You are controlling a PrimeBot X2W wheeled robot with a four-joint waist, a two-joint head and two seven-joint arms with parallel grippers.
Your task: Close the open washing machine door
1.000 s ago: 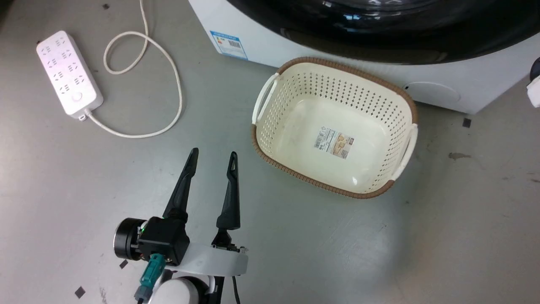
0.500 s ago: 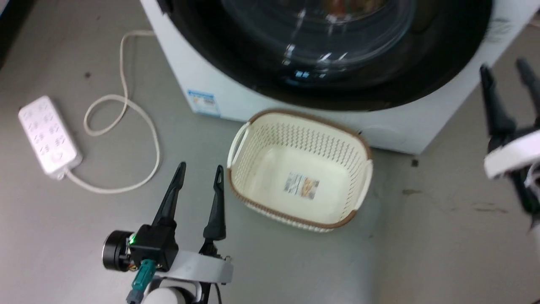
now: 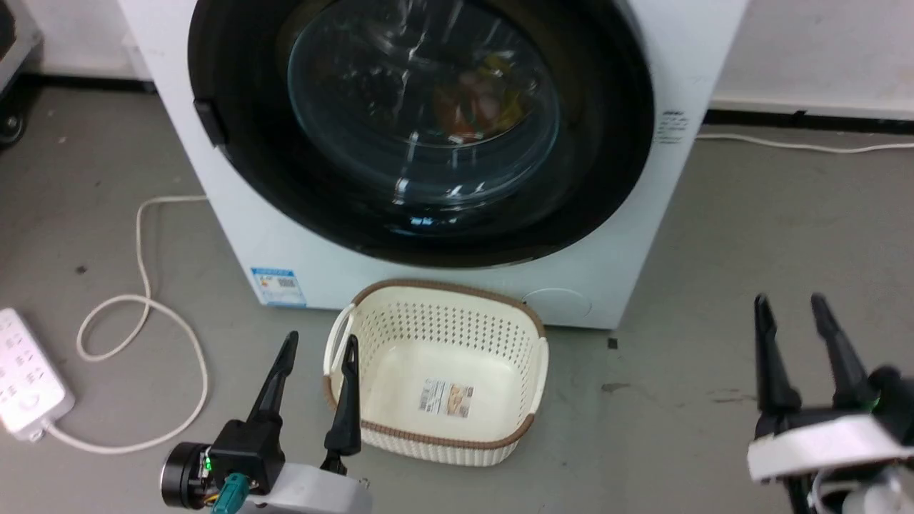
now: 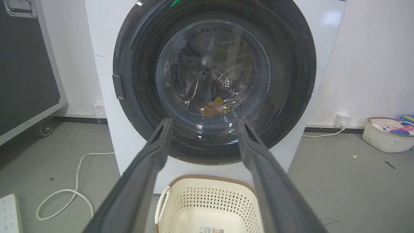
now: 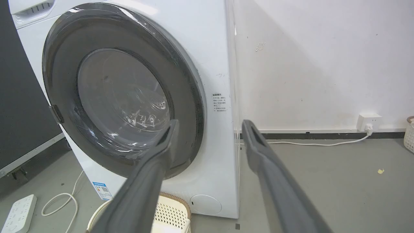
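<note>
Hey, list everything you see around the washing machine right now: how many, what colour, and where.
washing machine: one, white, against the wall
washing machine door: one, black rim, clear glass, looks slightly ajar on the machine's front
laundry basket: one, cream with brown rim, floor before the machine
power strip: one, white, floor at left, pale cord attached
second basket: one, pale, far right by the wall, holding clothes
case: one, black, left of the machine
left gripper: one, dark, open, lower left
right gripper: one, dark, open, lower right
</note>
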